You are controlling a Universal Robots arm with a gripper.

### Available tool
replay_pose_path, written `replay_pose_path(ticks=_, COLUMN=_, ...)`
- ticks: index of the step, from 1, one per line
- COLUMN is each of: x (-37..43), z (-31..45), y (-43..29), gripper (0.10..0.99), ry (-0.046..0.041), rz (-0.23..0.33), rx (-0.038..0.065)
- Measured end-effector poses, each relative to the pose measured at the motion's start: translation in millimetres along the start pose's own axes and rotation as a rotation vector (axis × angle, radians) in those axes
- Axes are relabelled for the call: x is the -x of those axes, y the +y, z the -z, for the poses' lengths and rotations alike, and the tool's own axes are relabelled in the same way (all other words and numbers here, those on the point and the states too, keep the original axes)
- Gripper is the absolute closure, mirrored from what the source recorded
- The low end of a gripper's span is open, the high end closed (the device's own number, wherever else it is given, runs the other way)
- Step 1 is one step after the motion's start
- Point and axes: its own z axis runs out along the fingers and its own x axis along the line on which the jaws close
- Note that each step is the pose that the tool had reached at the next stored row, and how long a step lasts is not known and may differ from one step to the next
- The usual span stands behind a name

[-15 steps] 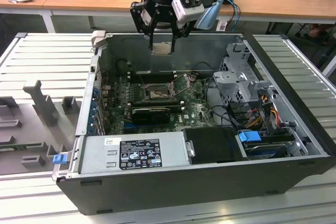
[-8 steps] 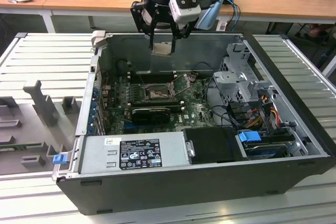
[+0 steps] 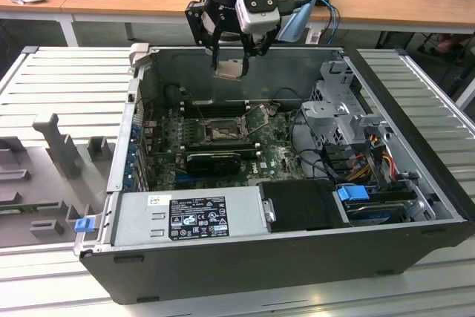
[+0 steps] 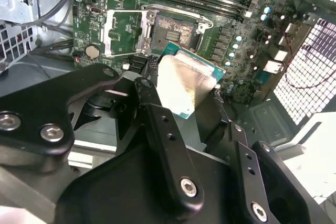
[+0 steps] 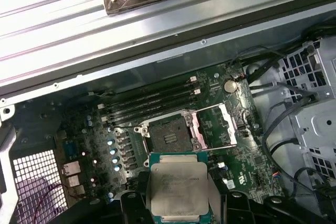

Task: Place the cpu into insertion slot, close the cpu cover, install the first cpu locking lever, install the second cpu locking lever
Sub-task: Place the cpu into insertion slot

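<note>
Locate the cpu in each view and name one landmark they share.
Exterior view: cpu held in the gripper, above the far wall of the case.
Second wrist view: cpu tilted, close beside the slot.
First wrist view: cpu face-on, next to the slot.
Shared landmark: the slot, at the board's middle in the exterior view.

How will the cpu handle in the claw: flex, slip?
Likely rigid: the cpu is a flat metal-capped square showing no sag in the claw. Probably light, being thin. Its smooth top, held by the edges, may slip or twist if bumped.
</note>
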Motion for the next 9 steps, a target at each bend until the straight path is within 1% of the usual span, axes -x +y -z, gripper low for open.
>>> replay_pose_path(ticks=3, x=0.0, z=-2.8, y=-0.2, gripper=0.557, ry=-0.0005, rz=-0.001, rx=-0.002)
replay_pose_path(ticks=5, x=0.0, z=-3.3, y=-0.3, gripper=0.557, ry=-0.0010, rz=-0.004, rx=-0.003)
replay_pose_path(ticks=9, x=0.0, z=-3.5, y=-0.3, gripper=0.557, ry=-0.0045, rz=-0.041, rx=-0.002)
